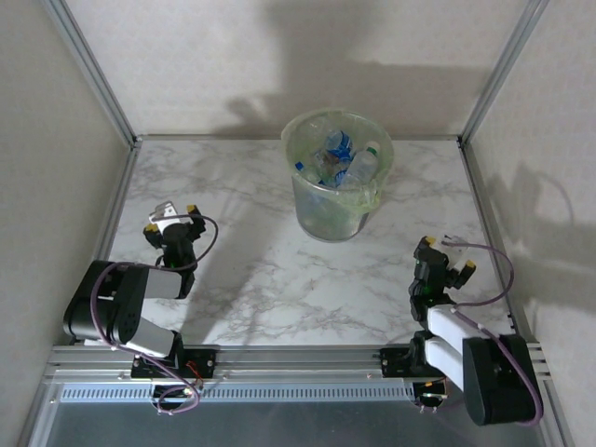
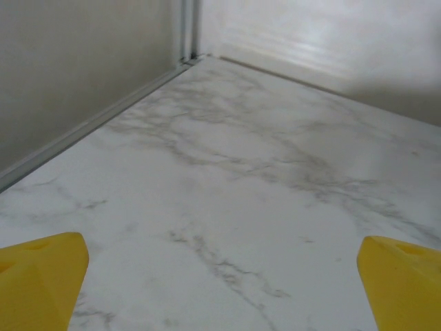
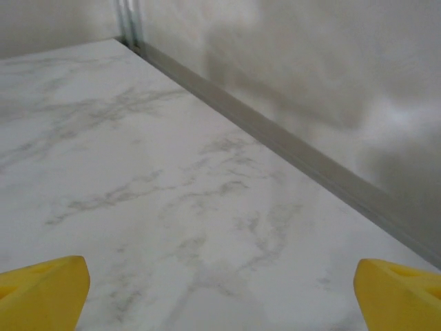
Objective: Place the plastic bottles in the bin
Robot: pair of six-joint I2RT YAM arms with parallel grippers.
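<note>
While the plastic bottles [image 1: 340, 160] lie jumbled inside the bin [image 1: 324, 220], upright at the far middle of the table [image 1: 261, 279], you have it ahead and between both arms, the right gripper [image 1: 449, 252] somewhat nearer; it and the left gripper [image 1: 171, 217] gape wide, empty.

No text, brand, number or sign can be read. The blue labels [image 1: 341, 144] on the plastic bottles [image 1: 365, 166] inside the bin [image 1: 326, 220], far middle of the table [image 1: 261, 279], are too small to make out.
</note>
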